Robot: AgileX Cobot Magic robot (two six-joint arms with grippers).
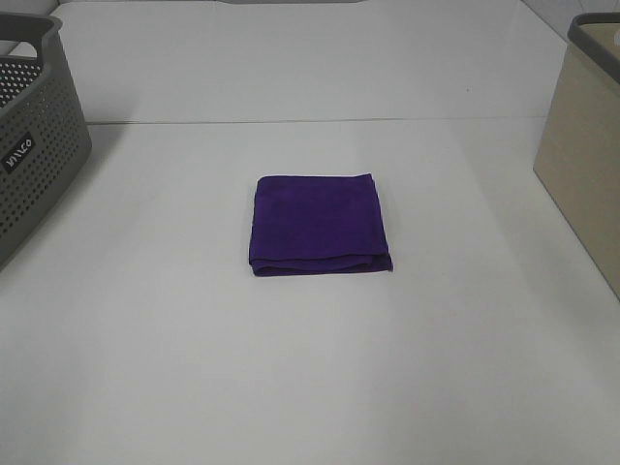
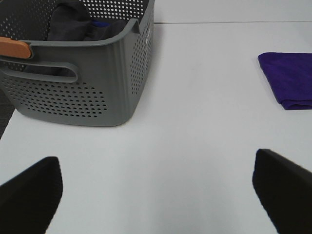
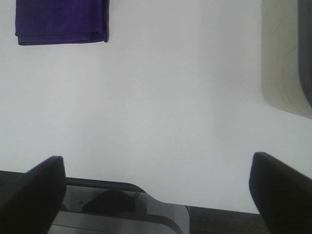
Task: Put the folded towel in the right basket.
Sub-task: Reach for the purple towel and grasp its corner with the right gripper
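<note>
Centrally on the white worktop lies the folded towel, a deep purple square lying flat, its layered edges turned toward the near edge. Nothing touches it, and it sits well apart from both baskets.

The right basket stands at the right edge, toward the far side; it is beige with a dark grey rim and is partly cut off by the high view, so its inside is not visible. The left basket stands at the left edge, also toward the far side. It is grey and perforated, with a handle slot in its wall. The left wrist view shows a dark cloth inside it, a bit of something blue beside that, and an orange piece on the rim.

Neither arm appears in the high view. In the left wrist view the left jaws stand wide apart over bare worktop near the left basket, their dark fingers gripping nothing. The right jaws are likewise spread wide with nothing between them, fingers over the near edge, with the towel and the right basket both off at a distance.
</note>
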